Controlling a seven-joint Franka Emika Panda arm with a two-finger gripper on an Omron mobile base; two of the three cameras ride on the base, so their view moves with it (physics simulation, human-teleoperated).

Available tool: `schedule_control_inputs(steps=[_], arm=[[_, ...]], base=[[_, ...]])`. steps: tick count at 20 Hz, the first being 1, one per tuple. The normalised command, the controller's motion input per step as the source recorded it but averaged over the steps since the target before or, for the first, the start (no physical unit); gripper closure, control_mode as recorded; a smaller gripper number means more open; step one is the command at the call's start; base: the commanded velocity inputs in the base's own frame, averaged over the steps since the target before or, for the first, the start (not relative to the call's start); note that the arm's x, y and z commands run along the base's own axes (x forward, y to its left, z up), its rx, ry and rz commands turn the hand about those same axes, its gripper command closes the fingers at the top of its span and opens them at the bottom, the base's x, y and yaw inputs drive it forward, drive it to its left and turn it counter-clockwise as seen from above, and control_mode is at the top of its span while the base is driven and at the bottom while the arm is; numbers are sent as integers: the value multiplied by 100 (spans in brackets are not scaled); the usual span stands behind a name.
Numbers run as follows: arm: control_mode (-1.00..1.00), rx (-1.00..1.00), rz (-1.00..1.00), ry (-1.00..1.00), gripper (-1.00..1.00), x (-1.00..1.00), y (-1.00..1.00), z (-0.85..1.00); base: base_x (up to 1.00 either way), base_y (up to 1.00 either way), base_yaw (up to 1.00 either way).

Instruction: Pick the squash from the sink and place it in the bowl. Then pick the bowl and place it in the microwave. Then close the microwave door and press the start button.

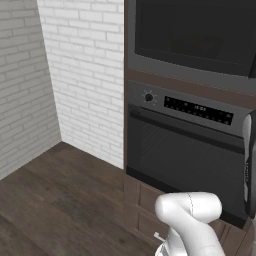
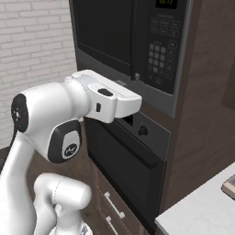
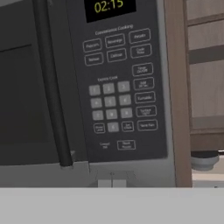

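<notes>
The microwave (image 2: 137,41) is built into a dark cabinet column, and its black microwave door (image 2: 103,32) lies flush with the front, shut. In the hand view the door (image 3: 22,87), its vertical bar handle (image 3: 50,87) and the button panel (image 3: 118,83) are close ahead, under a lit clock display (image 3: 109,6). My gripper (image 3: 111,183) is shut and holds nothing, just short of the grey lower trim (image 3: 52,175) below the panel. From the right base view my white hand (image 2: 121,101) reaches toward that trim. The squash, the bowl and the sink are out of view.
An oven (image 2: 124,160) with a knob, a display strip and a bar handle sits directly under the microwave, with drawers (image 2: 114,206) below it. A light counter corner (image 2: 202,206) is at the lower right. A white brick wall (image 1: 85,75) stands to the left.
</notes>
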Motion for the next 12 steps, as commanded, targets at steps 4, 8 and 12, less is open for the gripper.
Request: schedule_control_inputs(steps=[4,8,12], arm=[[-100,0,0,0,100,6,-15,-8],[-100,0,0,0,100,13,-16,0],[-100,0,0,0,100,18,-10,0]], base=[[0,0,0],[0,0,0],[0,0,0]])
